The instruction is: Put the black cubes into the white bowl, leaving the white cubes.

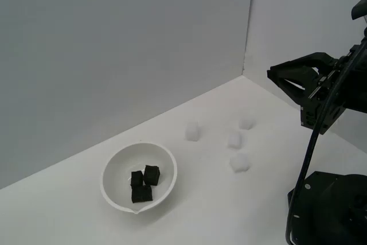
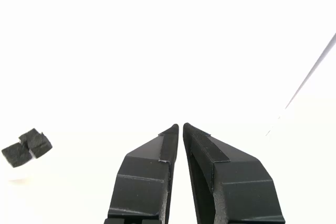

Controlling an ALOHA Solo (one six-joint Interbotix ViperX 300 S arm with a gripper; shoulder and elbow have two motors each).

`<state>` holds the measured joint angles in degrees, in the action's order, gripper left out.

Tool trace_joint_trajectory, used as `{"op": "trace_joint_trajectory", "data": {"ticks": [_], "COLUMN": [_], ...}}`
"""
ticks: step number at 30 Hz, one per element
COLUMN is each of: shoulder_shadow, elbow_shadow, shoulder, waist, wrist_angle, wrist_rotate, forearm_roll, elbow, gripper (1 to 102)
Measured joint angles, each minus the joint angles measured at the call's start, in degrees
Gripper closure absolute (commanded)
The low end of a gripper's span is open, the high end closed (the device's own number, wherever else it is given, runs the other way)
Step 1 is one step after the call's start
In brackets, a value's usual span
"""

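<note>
Three black cubes (image 1: 143,183) lie together inside the white bowl (image 1: 117,164), which sits on the table toward the exterior view's left. Several white cubes (image 1: 234,140) rest on the table to the bowl's right, faint against the surface. My gripper (image 1: 274,73) hangs raised at the exterior view's right, well away from the bowl and above the white cubes' far side. In the wrist view its two black fingers (image 2: 152,166) meet at the tips, so the gripper (image 2: 180,126) is shut with nothing held. The black cubes (image 2: 27,147) also show there, dark at the left edge.
Two grey walls meet in a corner (image 1: 248,55) behind the table. The arm's black base (image 1: 332,210) and a cable (image 1: 304,164) stand at the exterior view's lower right.
</note>
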<state>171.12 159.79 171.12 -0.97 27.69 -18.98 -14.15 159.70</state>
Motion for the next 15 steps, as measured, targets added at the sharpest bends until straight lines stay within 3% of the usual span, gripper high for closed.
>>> {"op": "trace_joint_trajectory", "data": {"ticks": [15], "shoulder_shadow": [13.27], "elbow_shadow": [0.88], "shoulder": [13.27], "waist": [0.88], "wrist_angle": [1.93], "wrist_rotate": [0.0], "forearm_roll": [0.0], "elbow": [0.88], "gripper": [100]}}
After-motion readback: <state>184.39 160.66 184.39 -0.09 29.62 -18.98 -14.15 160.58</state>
